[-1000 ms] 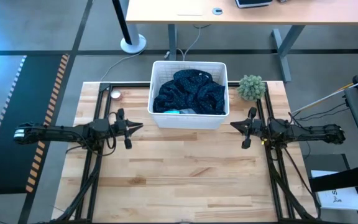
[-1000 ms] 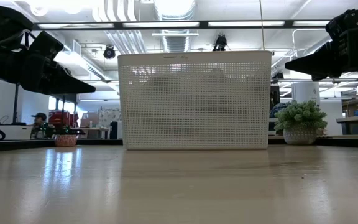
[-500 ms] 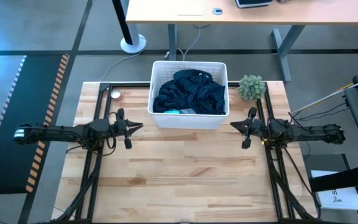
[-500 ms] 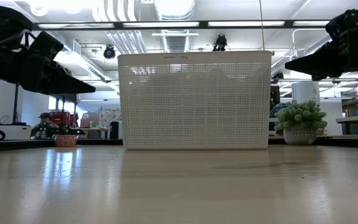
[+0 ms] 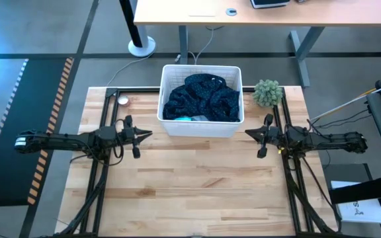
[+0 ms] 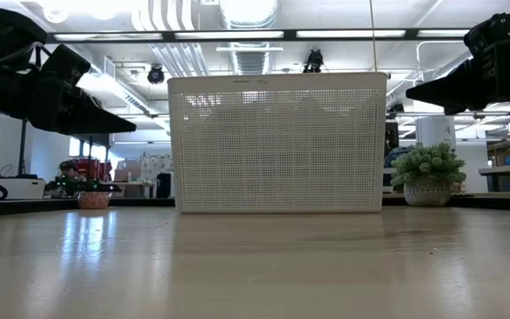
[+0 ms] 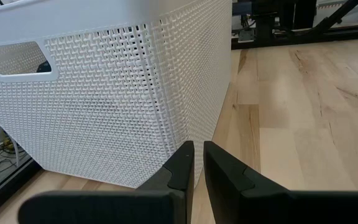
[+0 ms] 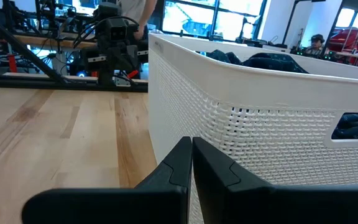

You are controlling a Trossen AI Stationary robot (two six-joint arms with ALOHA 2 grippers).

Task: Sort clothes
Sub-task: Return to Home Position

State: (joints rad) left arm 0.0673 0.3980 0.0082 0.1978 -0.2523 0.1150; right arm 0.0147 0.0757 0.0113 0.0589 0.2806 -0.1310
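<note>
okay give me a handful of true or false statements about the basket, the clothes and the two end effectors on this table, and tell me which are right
1. The navy dotted garment lies inside the white basket. True.
2. The left end effector grips a garment. False: it is shut on nothing, beside the basket's left front corner.
3. The small green plant stands right of the basket. True.
4. Clothes lie spread over the wooden table. False: all visible clothes are in the basket.
5. The right end effector is shut, near the basket's right front corner. True.
</note>
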